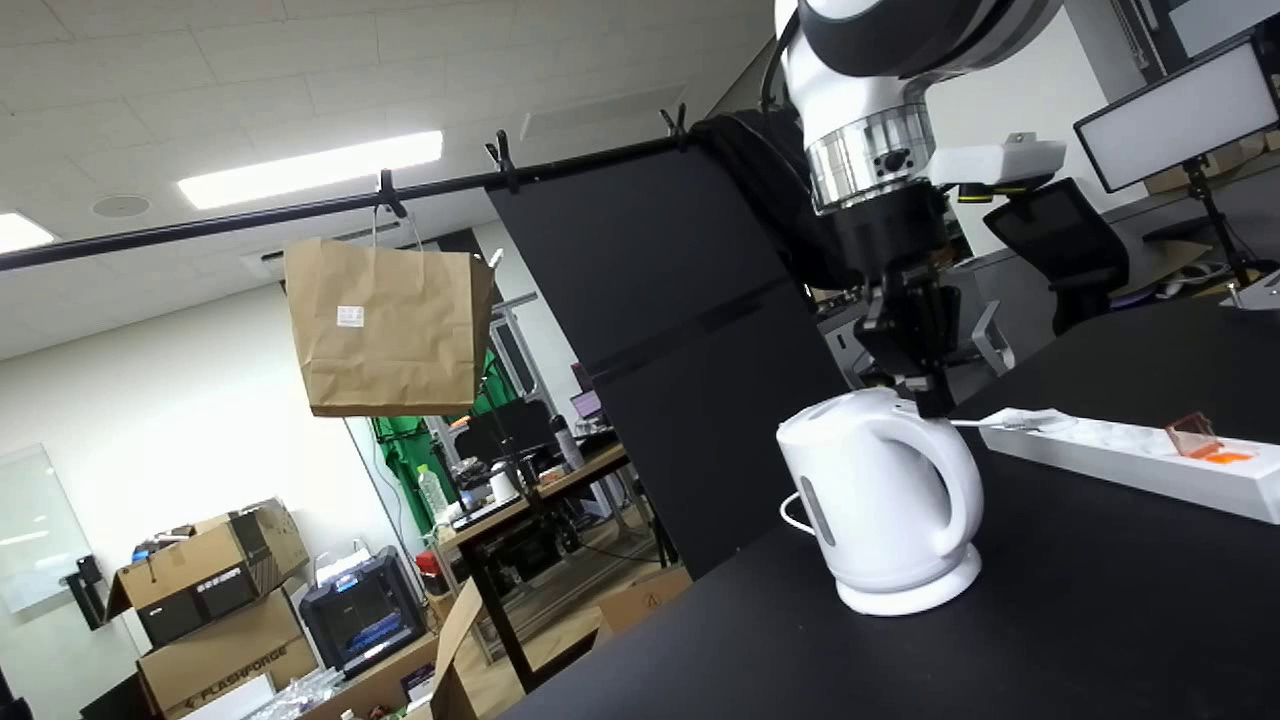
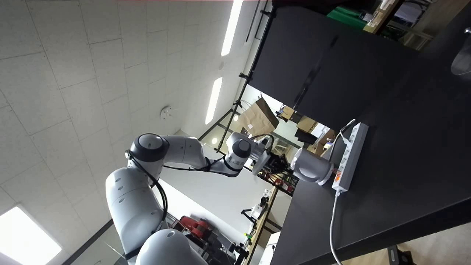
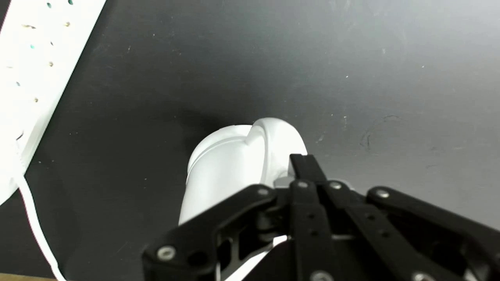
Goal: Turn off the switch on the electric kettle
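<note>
Gripper [image 3: 303, 159] clenched at kettle [image 1: 868, 490] top; blk tabletop [image 1: 780, 650], paper bag [image 1: 388, 330] hung in bkgd.

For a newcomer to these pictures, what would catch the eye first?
Probably the white electric kettle, standing on the black table with the closed gripper at the top of its handle. In both exterior views, a brown paper bag hangs from a black bar; a white power strip lies near the kettle.

White kettle [image 2: 314, 165] on black table [image 2: 415, 158], claw [image 2: 290, 169] at its top, power strip [image 2: 351, 156] nearby
</note>
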